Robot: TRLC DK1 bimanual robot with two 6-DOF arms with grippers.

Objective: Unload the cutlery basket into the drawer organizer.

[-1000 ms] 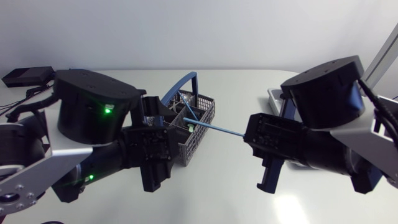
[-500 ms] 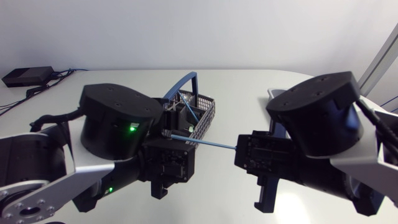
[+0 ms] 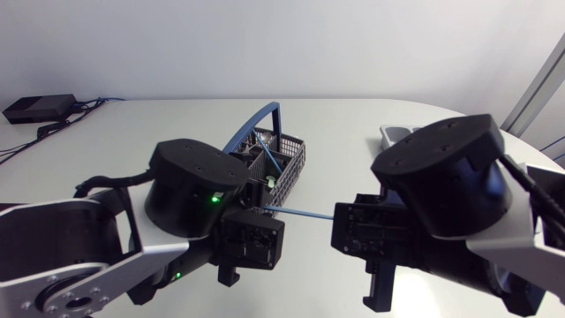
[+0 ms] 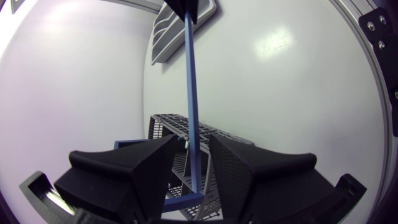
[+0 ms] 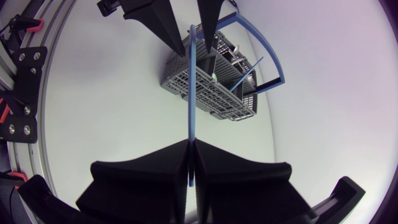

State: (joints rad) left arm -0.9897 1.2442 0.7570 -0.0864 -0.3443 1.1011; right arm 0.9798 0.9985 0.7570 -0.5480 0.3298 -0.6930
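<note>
1. Cutlery basket (image 3: 296,165), grey mesh with a blue arched handle (image 3: 256,119), stands on the white table (image 3: 344,132). It sits just ahead of and below the left gripper (image 4: 192,138), with its near corner under the fingertips.
2. That left gripper is released. Its two wedge fingers stand apart with a thin blue stick (image 3: 300,211) between them, and the left wrist view shows a slim gap on each side of the stick.
3. The blue stick runs level above the table from between the left fingers straight across to the right gripper (image 5: 192,144). It passes beside the basket's near edge, with bare white table under its middle stretch.
4. The right gripper is clenched on the stick's other end, its fingers pressed together against it from both sides.
5. Ahead of the right gripper and off to one side, another blue stick (image 5: 247,71) leans in a basket compartment.
6. The drawer organizer (image 4: 163,37) lies beyond the right gripper as seen from the left one. It is well apart from the basket, with open table between them. From above only its corner shows, behind the right arm near the table's right edge.
</note>
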